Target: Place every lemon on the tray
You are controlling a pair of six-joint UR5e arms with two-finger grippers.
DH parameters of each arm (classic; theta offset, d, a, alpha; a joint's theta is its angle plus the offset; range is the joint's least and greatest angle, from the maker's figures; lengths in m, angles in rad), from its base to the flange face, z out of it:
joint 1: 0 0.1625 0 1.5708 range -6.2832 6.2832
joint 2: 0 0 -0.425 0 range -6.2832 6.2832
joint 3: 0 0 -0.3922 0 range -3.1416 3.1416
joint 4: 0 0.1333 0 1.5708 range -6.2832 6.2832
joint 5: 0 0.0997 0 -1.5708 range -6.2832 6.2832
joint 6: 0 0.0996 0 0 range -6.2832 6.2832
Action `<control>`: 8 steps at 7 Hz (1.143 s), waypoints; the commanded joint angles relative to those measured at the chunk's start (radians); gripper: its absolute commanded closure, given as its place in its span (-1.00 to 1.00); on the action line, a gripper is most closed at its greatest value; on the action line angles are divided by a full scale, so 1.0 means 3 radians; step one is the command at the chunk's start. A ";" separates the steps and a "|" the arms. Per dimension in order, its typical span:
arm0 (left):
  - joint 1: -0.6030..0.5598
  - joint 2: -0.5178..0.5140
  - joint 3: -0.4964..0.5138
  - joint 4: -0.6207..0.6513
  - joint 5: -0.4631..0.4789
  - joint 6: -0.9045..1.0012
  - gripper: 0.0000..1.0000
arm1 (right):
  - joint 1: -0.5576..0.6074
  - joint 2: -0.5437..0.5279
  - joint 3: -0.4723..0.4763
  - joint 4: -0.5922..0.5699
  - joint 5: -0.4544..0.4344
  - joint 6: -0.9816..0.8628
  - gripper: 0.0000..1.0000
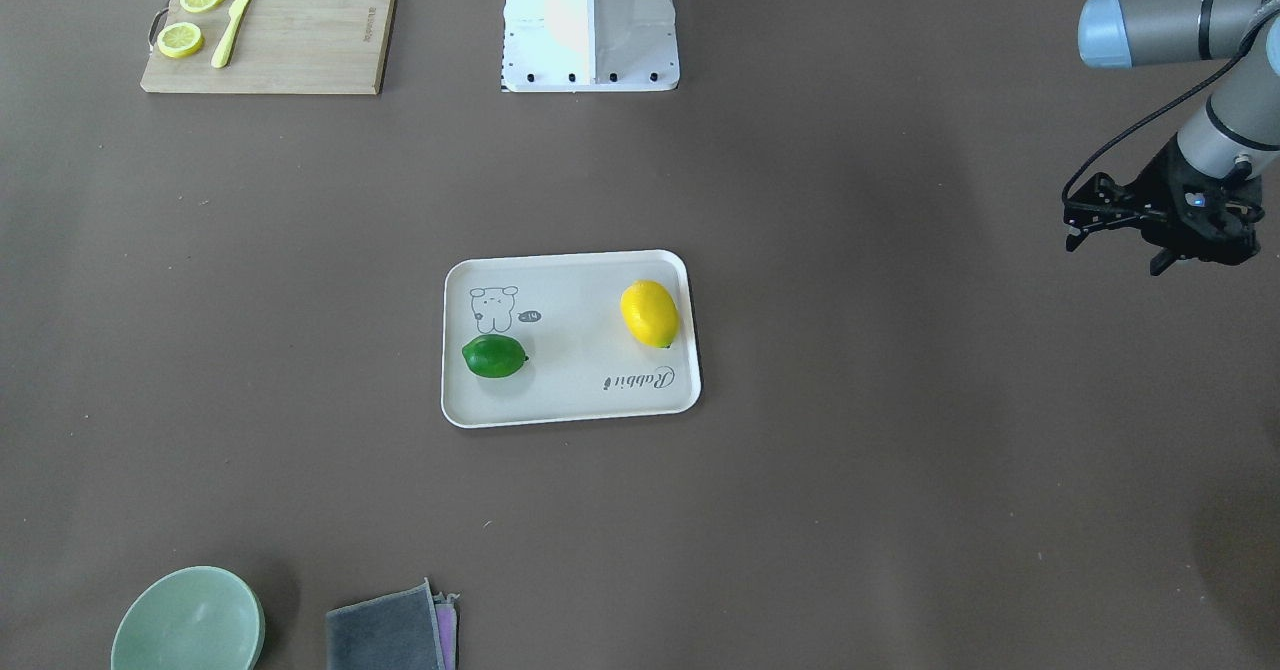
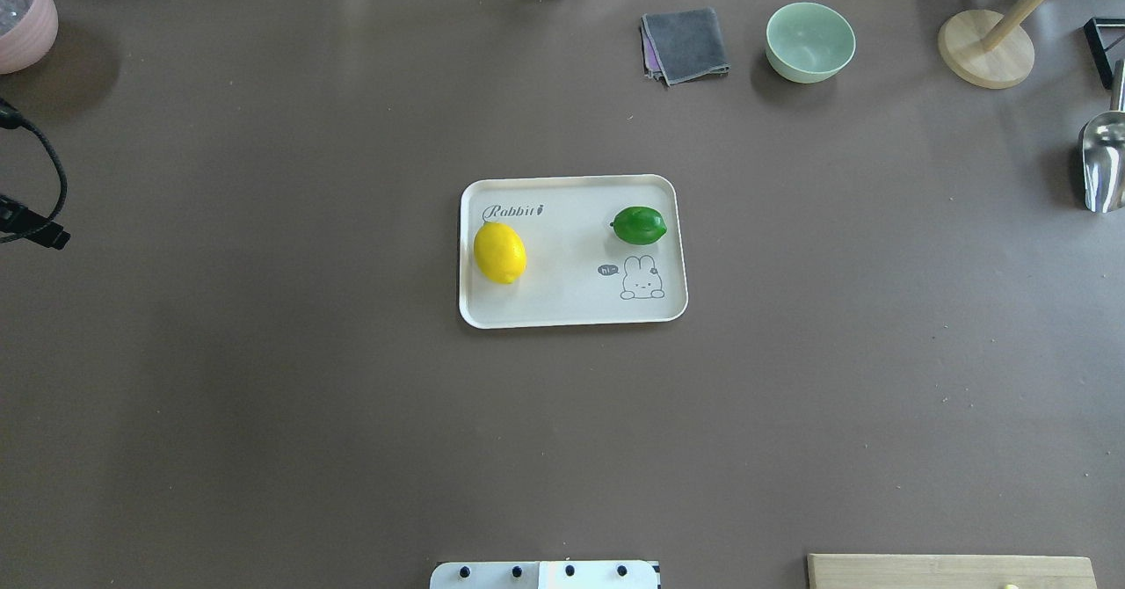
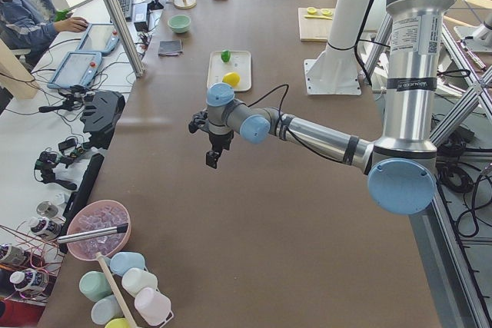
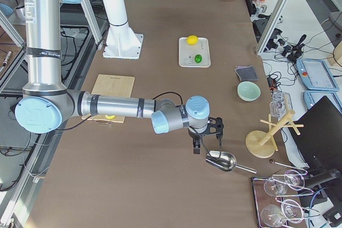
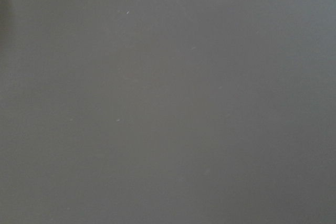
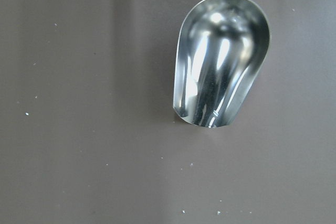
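The off-white tray (image 2: 571, 312) with the "Rabbit" script lies at the table's middle. The yellow lemon (image 2: 499, 252) rests on its left part and the green lemon (image 2: 639, 225) on its right part; both also show in the front view, yellow (image 1: 649, 313) and green (image 1: 494, 357). My left gripper (image 1: 1163, 262) hangs over bare table far from the tray, empty, and looks open. My right gripper (image 4: 206, 147) hovers by a metal scoop (image 6: 223, 61) at the table's other end; it is open.
A wooden cutting board (image 1: 270, 30) with lemon slices and a yellow knife sits near the robot's base. A green bowl (image 2: 809, 41) and a grey cloth (image 2: 685, 44) lie at the far edge. A wooden stand (image 2: 984, 48) is at the far right, a pink bowl (image 2: 22, 13) at the far left.
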 commanded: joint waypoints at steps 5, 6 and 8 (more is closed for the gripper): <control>-0.0577 0.0151 0.0181 0.0003 -0.0567 0.0063 -0.97 | 0.0217 0.0082 0.0013 -0.0407 -0.0023 -0.0640 -1.00; -0.0577 0.0171 0.0176 0.0003 -0.0567 0.0069 -0.97 | 0.0217 0.0082 0.0013 -0.0407 -0.0023 -0.0635 -1.00; -0.0597 0.0156 0.0145 -0.0007 -0.0572 0.0069 -0.97 | 0.0217 0.0077 0.0013 -0.0407 -0.0013 -0.0635 -1.00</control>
